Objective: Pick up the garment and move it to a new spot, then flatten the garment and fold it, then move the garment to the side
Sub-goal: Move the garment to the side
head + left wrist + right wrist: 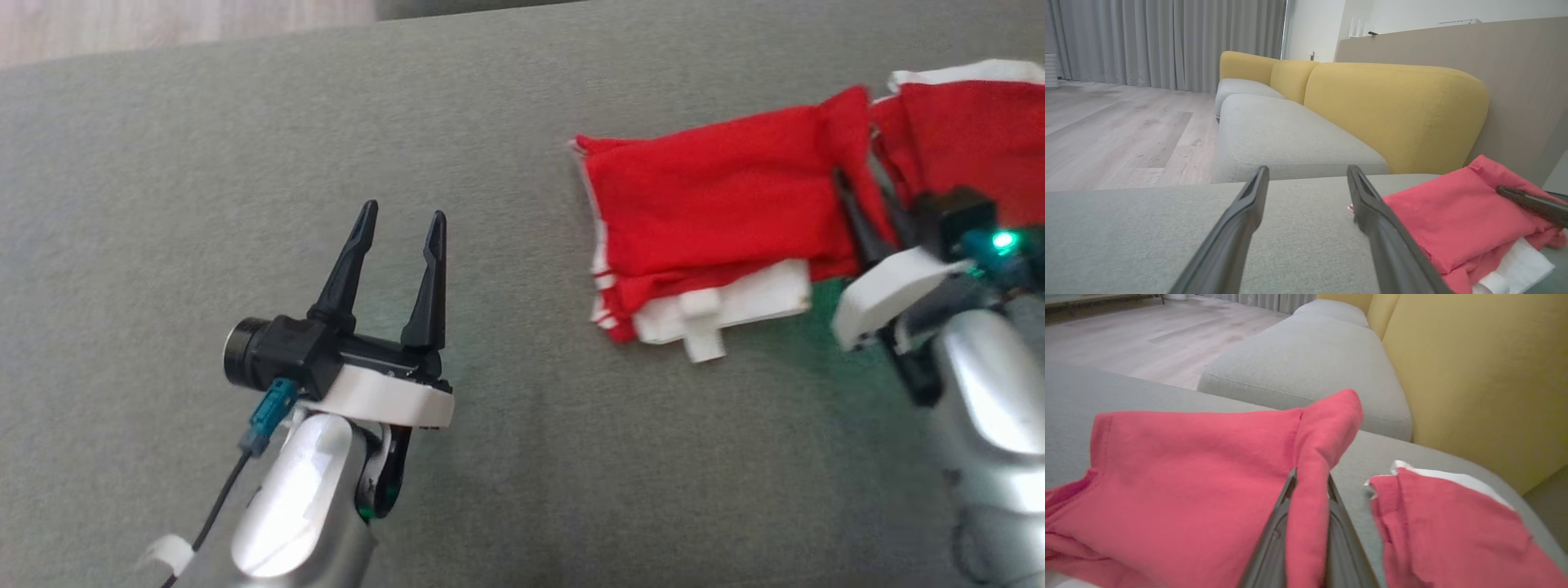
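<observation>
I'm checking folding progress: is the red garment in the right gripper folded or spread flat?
Folded: the garment lies in stacked layers, white edges beneath; the right gripper pinches a raised fold.

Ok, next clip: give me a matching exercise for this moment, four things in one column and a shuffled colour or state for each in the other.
Things:
1. left gripper
2. right gripper
3. garment
4. sofa back cushion

States:
A. yellow
B. shut on a raised fold of cloth
C. red with white trim
D. open, holding nothing

Pairs: 1-D, 2-B, 3-C, 4-A
</observation>
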